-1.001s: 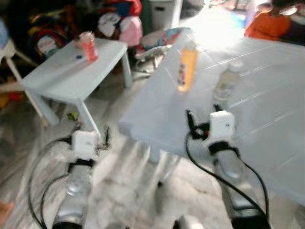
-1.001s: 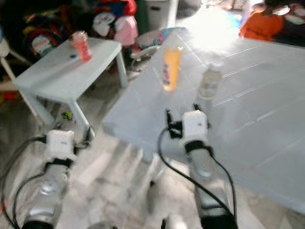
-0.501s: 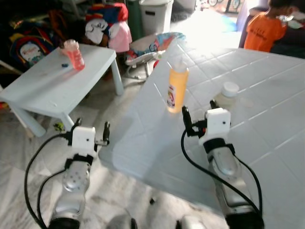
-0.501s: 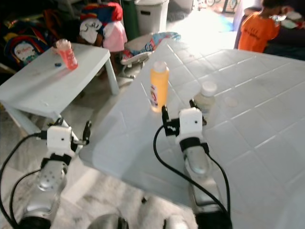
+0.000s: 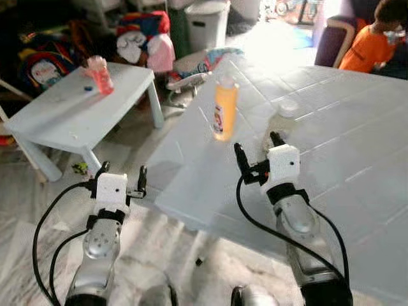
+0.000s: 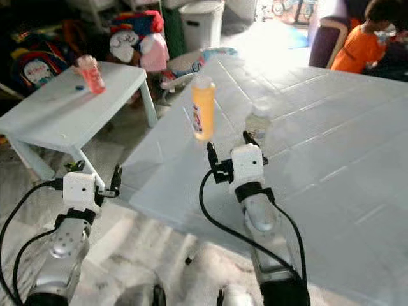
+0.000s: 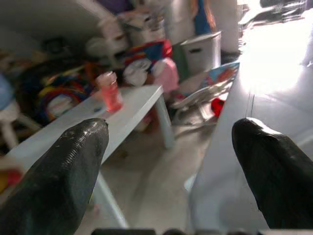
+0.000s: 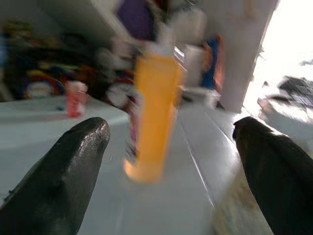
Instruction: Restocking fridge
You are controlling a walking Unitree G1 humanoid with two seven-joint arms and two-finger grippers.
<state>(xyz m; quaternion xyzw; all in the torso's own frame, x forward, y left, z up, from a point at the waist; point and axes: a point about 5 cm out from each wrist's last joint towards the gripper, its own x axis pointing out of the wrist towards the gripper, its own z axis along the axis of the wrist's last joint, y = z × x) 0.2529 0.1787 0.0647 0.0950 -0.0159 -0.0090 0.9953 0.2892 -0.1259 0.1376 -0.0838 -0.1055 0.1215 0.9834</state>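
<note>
An orange juice bottle (image 5: 224, 108) with a white cap stands upright near the corner of the big white tiled table (image 5: 357, 140). A clear bottle (image 5: 284, 118) with a white cap stands to its right. My right gripper (image 5: 255, 150) hovers open just short of both bottles, with the clear one partly behind it. In the right wrist view the orange bottle (image 8: 154, 112) stands between my open fingers (image 8: 63, 171), a short way ahead. My left gripper (image 5: 121, 178) is open over the floor beside the table's corner. A pink bottle (image 5: 100, 65) stands on the small white table (image 5: 57, 118).
Backpacks and soft toys (image 5: 143, 38) are piled behind the small table, next to a white bin (image 5: 205, 19). A baby bouncer (image 5: 194, 60) sits on the floor between the tables. A person in an orange shirt (image 5: 373, 48) is at the far right by a purple chair (image 5: 331, 38).
The whole picture has shifted and sharpened as the camera moved. Both grippers stay open and hold nothing. The bottles stand where they were on the table.
</note>
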